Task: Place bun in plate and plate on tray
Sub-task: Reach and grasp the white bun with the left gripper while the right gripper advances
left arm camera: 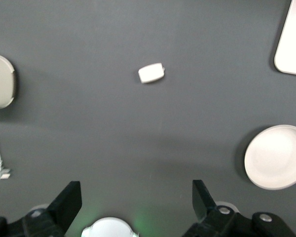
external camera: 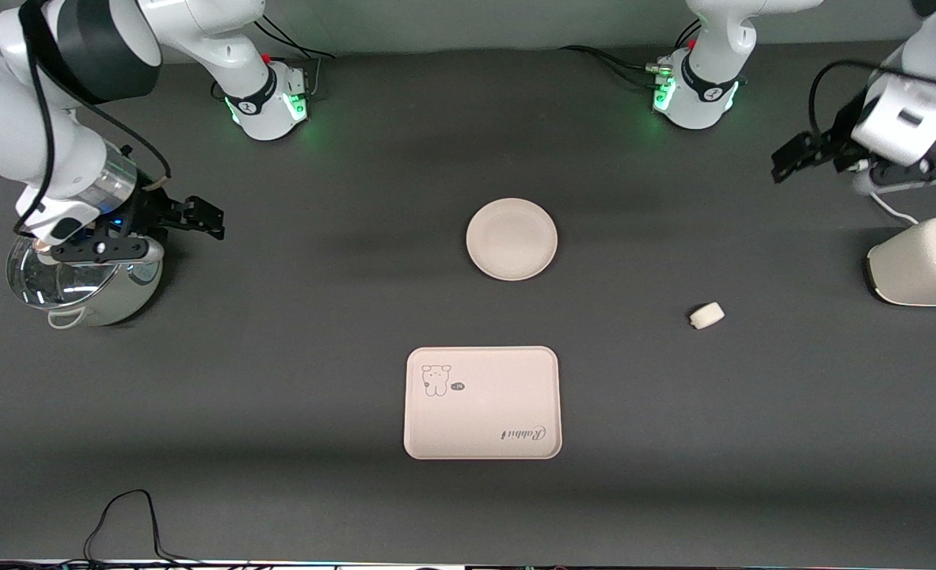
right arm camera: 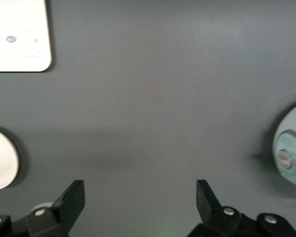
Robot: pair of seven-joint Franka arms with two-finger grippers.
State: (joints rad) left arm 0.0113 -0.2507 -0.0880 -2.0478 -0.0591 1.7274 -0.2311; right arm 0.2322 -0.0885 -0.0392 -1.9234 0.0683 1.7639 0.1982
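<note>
White bun (external camera: 706, 315): we risk it rolling off when pinched.
Left gripper (external camera: 800, 154): fingers apart, up by the toaster (external camera: 923, 263).
Right gripper (external camera: 191, 215): apart, beside the pot (external camera: 88, 285), moving.
Plate (external camera: 511, 239), tray (external camera: 481, 402): we see both bare.

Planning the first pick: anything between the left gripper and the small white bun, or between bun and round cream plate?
Nothing visible. Open left gripper hangs above bare dark mat; small white bun and round cream plate lie apart, nothing between.
</note>
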